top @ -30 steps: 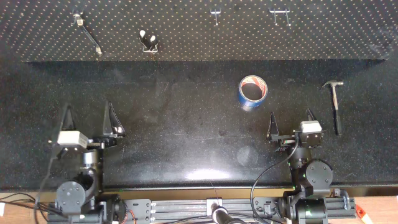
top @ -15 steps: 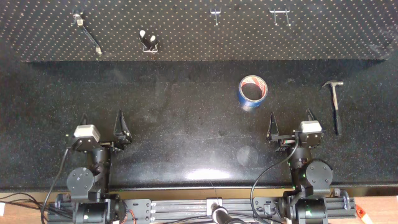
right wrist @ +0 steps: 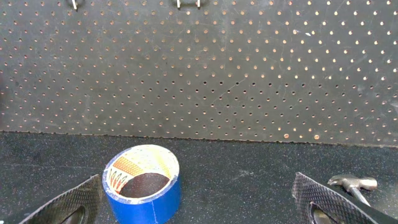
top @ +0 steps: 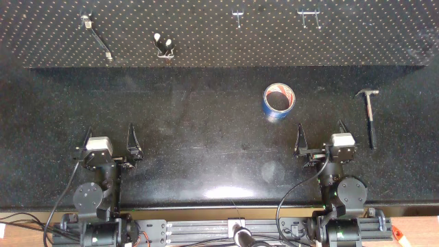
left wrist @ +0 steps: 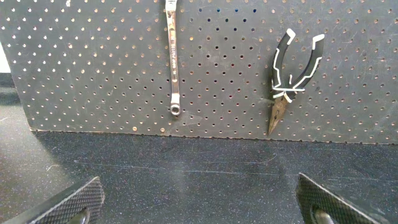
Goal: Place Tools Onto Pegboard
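The left gripper (top: 110, 130) is held released, its two fingers spread wide apart with nothing between them, low over the black table (top: 199, 116) near the left arm's base. Straight ahead of it, in the left wrist view, the pegboard (left wrist: 93, 74) is seen standing upright at the table's far edge. A wrench (left wrist: 175, 56) is hung on it, its ring end downward. Pliers (left wrist: 292, 74) with black-and-white handles are hung just to the right of the wrench, nose pointing down.

The right gripper (top: 320, 127) is likewise held released, fingers wide and nothing grasped, low over the table near the right arm's base. A roll of blue tape (right wrist: 143, 183) is set flat on the table ahead of it and slightly to its left, between the gripper and the pegboard, its opening upward, touching neither. A hammer (top: 370, 116) is laid on the table to the right of this gripper, apart from it, head toward the pegboard and handle toward the arm bases. Higher on the board's right half, two metal hooks (top: 237, 15) (top: 309, 16) are fixed.
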`<action>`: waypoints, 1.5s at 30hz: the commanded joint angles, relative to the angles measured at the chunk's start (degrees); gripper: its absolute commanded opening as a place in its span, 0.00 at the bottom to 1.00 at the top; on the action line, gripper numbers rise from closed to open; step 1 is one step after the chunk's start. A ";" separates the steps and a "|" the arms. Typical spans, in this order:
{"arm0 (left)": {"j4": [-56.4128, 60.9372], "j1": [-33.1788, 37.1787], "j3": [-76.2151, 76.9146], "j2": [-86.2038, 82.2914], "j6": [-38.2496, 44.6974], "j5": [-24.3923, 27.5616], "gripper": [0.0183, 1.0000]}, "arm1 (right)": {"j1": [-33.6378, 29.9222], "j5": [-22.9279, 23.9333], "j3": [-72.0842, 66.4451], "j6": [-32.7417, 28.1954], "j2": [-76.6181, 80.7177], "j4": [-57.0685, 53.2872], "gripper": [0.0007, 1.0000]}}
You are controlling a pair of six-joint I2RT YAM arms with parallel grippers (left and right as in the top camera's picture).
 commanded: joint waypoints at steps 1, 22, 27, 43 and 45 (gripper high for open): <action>-0.39 -1.99 -0.09 -0.59 0.76 1.03 1.00 | -0.26 0.09 -0.15 -0.81 -0.24 -0.31 1.00; -0.39 -2.40 -0.09 -0.59 0.76 1.03 1.00 | -0.13 -0.24 -0.15 -0.35 -0.22 -0.04 1.00; -0.39 -2.40 -0.09 -0.59 0.76 1.03 1.00 | -0.15 -1.25 8.85 9.05 6.95 3.63 1.00; -0.39 -2.40 -0.09 -0.59 0.76 1.03 1.00 | 10.51 -1.95 59.93 11.56 58.90 -49.13 1.00; -0.39 -2.40 -0.09 -0.59 0.76 1.03 1.00 | 12.55 -0.33 59.93 12.83 62.42 -48.96 1.00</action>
